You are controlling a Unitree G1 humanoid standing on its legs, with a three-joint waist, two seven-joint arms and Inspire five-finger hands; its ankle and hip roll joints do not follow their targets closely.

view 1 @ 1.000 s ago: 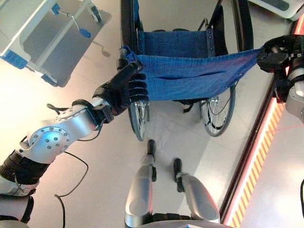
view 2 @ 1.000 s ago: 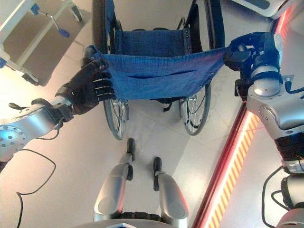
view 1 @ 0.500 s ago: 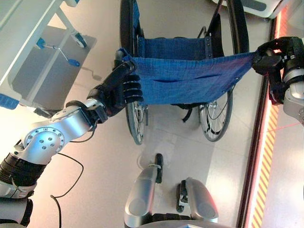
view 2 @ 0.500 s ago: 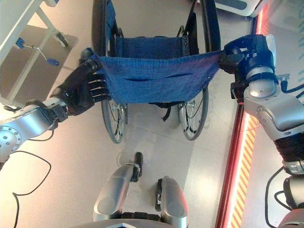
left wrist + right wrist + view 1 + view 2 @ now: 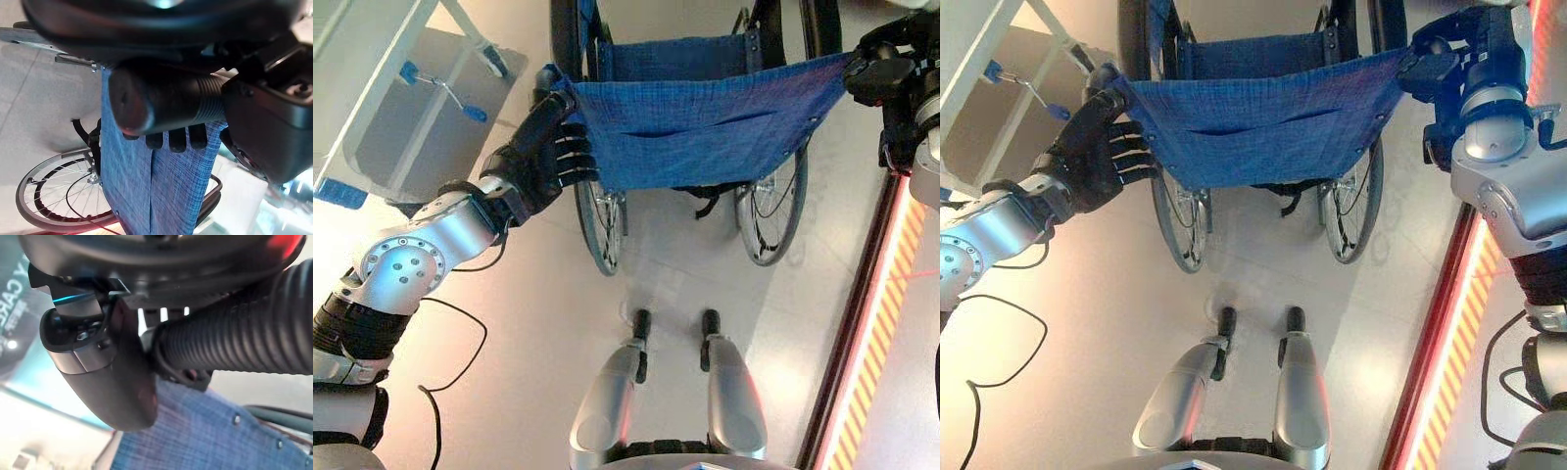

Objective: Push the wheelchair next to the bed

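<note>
The left hand (image 5: 540, 157) and the right hand (image 5: 1453, 61) each grip a push handle of the wheelchair (image 5: 700, 127). The left wrist view shows the fingers (image 5: 178, 139) curled around the handle (image 5: 161, 100). The head views show the bed (image 5: 362, 78) at the left.

Wheelchair (image 5: 705, 127) fabric – blue; floor strip (image 5: 876, 352) – red, orange-striped.

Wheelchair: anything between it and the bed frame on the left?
Nothing visible. Bare floor lies between the blue fabric-backed wheelchair and the white bed frame to its left. Both the left hand and the right hand grip its push handles.
</note>
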